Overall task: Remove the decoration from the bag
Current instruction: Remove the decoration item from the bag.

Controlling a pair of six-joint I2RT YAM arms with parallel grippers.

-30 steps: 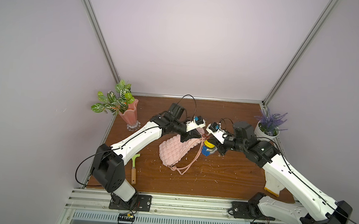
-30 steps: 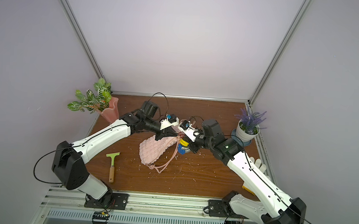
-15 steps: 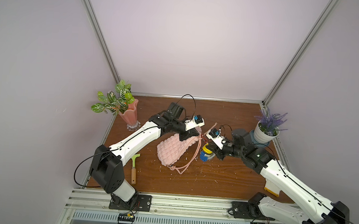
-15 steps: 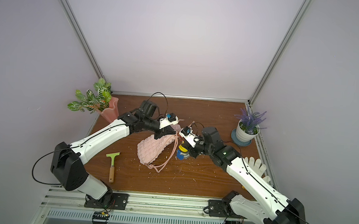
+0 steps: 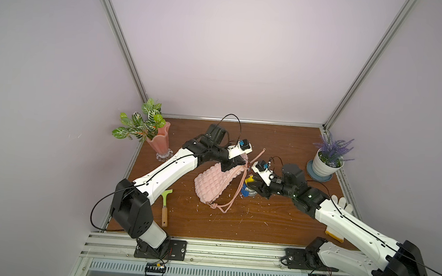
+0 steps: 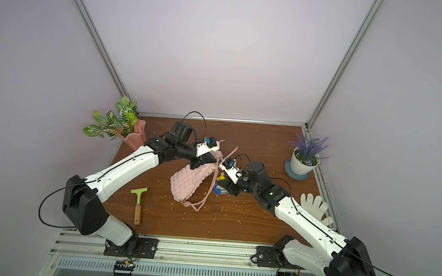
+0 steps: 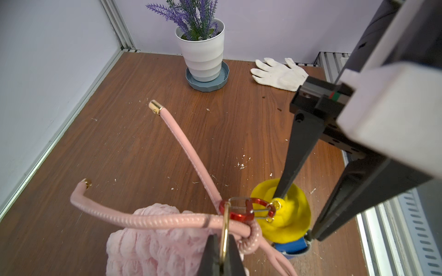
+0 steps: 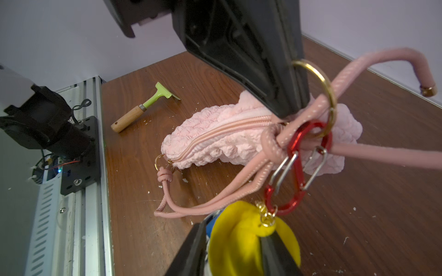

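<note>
In both top views one puffy, bubble-quilted pink bag [image 5: 212, 182] is lying mid-bench [image 5: 262, 221], with the single decoration [image 5: 245, 191] just beside its corded end. In the left wrist view the left claw [image 7: 221, 239] is clenching one brass ring [image 7: 224, 224] and one red metal clip [image 7: 239, 216] is hooking it. In the right wrist view the right claw [image 8: 233, 243] is standing parted around the decoration's yellow, felt-like top.

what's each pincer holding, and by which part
Left pincer: the bag, by its gold ring. Right pincer straddles the decoration; grip cannot be told.
</note>
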